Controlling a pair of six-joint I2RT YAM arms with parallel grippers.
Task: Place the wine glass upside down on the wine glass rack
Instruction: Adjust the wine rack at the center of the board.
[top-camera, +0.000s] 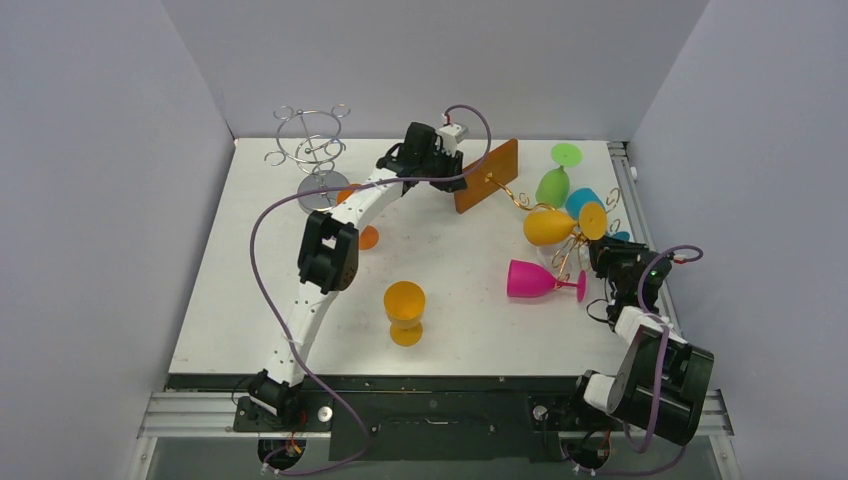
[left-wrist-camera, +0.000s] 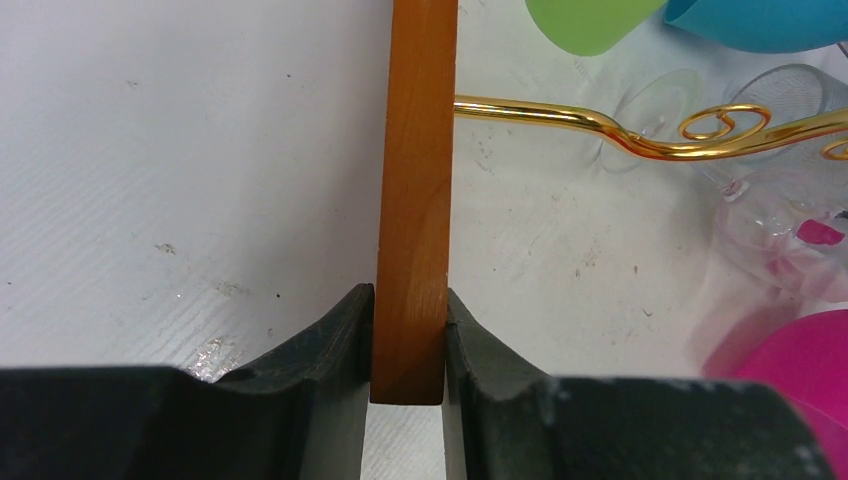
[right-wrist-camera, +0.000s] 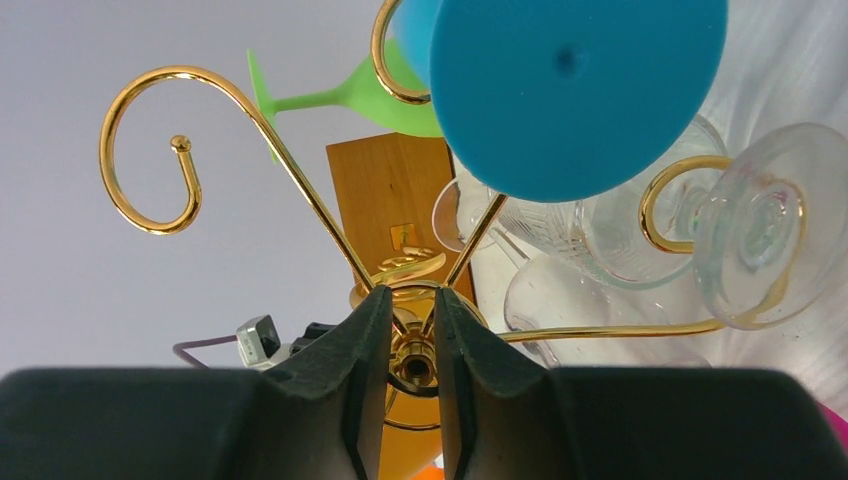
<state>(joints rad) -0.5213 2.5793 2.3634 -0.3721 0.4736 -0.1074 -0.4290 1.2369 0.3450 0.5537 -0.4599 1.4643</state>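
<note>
While the gold rack (left-wrist-camera: 520, 107) lay tipped on its side, both arms gripped it and an orange wine glass (top-camera: 404, 305) stood mid-table
Left gripper (left-wrist-camera: 410, 330) pinched the rack's wooden base (left-wrist-camera: 417, 150); right gripper (right-wrist-camera: 413, 320) squeezed its gold stem (right-wrist-camera: 411, 366). Other coloured glasses (top-camera: 548, 228) already sat in its hooks, but the orange one stood apart, unhung, so the placing seemed not yet begun. No brand or lettering was legible

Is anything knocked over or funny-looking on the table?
Yes. The gold rack is lying on its side, with its wooden base up on edge instead of flat. The left gripper pinches the base, and the right gripper pinches the other end. The pink glass and yellow glass lie sideways in its hooks.
</note>
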